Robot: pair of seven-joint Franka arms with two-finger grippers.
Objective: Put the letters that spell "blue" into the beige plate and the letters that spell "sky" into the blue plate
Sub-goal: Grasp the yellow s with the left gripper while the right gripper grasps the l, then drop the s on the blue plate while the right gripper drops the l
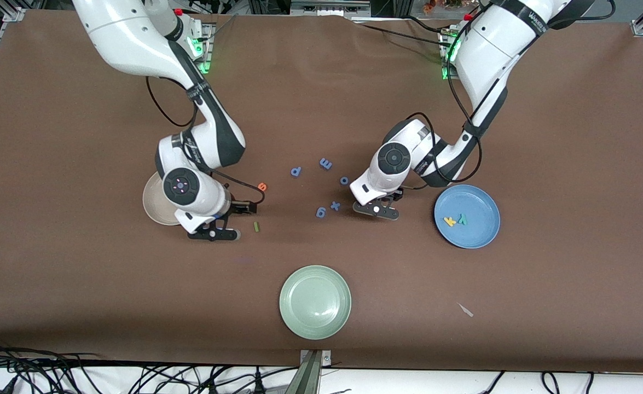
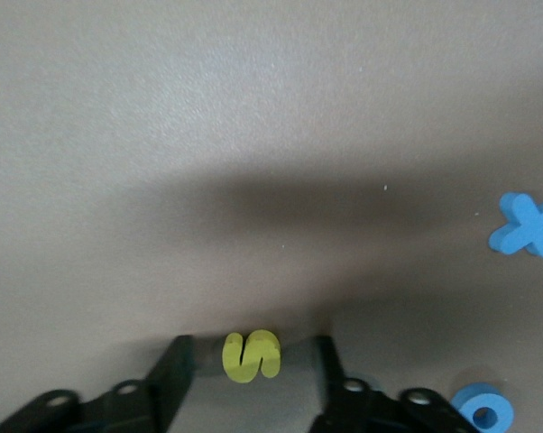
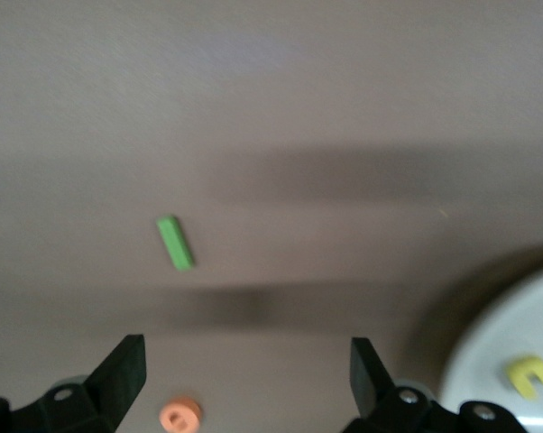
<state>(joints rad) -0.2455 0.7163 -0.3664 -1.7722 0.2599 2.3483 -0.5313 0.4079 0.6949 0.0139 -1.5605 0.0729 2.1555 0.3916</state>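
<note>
Left wrist view: left gripper [image 2: 252,379] jaws apart, straddling yellow s [image 2: 251,355]; off-centre closing could flick it. Right gripper [image 3: 246,370] wide apart.

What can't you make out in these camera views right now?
- Beige plate: in the front view the right arm's wrist covers most of it. The right wrist view cuts it at the edge and shows only one yellow letter.
- Green b: seen nowhere, perhaps on the plate's hidden part.
- Yellow s: hidden in the front view under the left gripper. Only the left wrist view shows it, between open fingers.
</note>
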